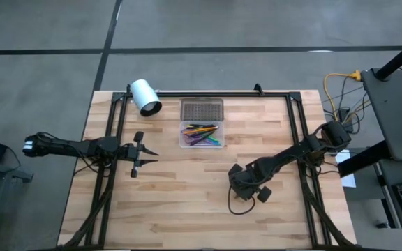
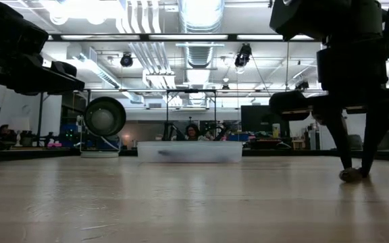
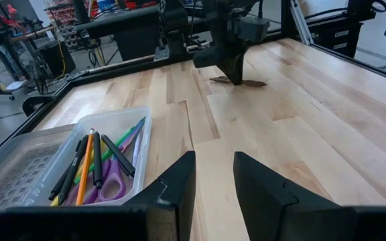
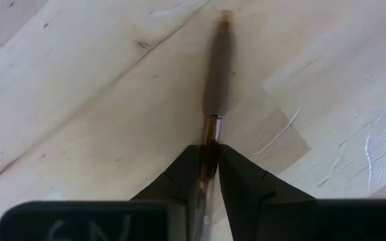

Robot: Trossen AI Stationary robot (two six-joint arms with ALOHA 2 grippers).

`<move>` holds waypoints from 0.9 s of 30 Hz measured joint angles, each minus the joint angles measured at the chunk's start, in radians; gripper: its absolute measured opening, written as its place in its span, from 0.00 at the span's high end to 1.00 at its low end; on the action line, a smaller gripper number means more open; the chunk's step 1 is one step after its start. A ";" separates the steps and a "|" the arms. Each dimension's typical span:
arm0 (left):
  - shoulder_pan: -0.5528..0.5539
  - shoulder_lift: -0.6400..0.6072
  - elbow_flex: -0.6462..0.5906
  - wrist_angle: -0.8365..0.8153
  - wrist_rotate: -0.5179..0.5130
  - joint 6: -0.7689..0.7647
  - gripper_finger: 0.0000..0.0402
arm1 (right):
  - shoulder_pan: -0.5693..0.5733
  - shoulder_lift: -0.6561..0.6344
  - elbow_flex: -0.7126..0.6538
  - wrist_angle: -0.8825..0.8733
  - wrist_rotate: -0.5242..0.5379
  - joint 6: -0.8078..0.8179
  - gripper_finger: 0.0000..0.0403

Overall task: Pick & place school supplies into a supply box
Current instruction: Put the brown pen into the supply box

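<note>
Right gripper: the right gripper is down at the tabletop in the near-right middle of the table, its two dark fingers drawn close on either side of a thin dark brown pencil with a metal band and an orange tip; whether they already pinch it or only flank it cannot be told.
Step in hand: judged to be the pick-up of this last loose pencil.
How to do it well: the fingers sit near the middle of the shaft, so the pencil would likely balance on lifting; closing fully before rising, then lifting slowly and level, looks the safer course.
Pencil's place: flat on the pale wooden slatted table, well apart from the box.
Pencil's axis: its long axis runs straight out on both sides of the fingers, orange tip at one end; in the left wrist view it lies across the boards under the right arm.
Supply box: the small clear rectangular plastic case holds coloured pens, pencils and purple-handled scissors, with its grey dotted lid lying just behind it.
Left gripper: the left gripper waits at the left of the table, its fingers spread and empty.
Other: a white cylinder lies at the far left edge.
</note>
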 joint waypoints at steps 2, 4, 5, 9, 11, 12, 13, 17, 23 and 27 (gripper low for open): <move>0.000 0.000 0.000 0.000 0.000 0.000 0.78 | -0.003 0.000 0.000 0.000 -0.001 0.001 0.92; 0.000 0.000 0.000 0.000 0.000 0.000 0.78 | -0.003 0.000 0.000 0.000 0.000 0.000 0.95; 0.000 0.000 0.000 0.000 0.000 0.000 0.78 | -0.003 0.000 0.000 0.000 0.000 0.000 0.95; 0.000 0.000 0.000 0.000 0.000 0.000 0.78 | -0.003 0.000 0.000 0.000 0.007 0.000 0.96; 0.000 0.000 0.000 0.000 0.000 0.000 0.78 | -0.002 0.000 0.000 0.000 0.024 -0.001 0.96; 0.000 0.000 0.000 0.000 0.000 0.000 0.78 | -0.002 0.000 0.000 0.000 0.033 -0.002 0.96; 0.000 0.000 0.000 0.000 0.000 0.000 0.78 | -0.002 0.000 0.002 0.000 0.044 -0.004 0.96; 0.000 0.000 0.000 0.000 0.000 0.000 0.78 | -0.002 0.004 0.021 -0.004 0.121 -0.004 0.96; 0.000 0.000 0.000 0.000 0.000 0.000 0.78 | -0.004 0.005 0.043 -0.004 0.298 0.009 0.96; 0.000 0.000 0.000 0.000 0.000 0.000 0.78 | -0.005 0.004 0.043 0.002 0.414 0.008 0.96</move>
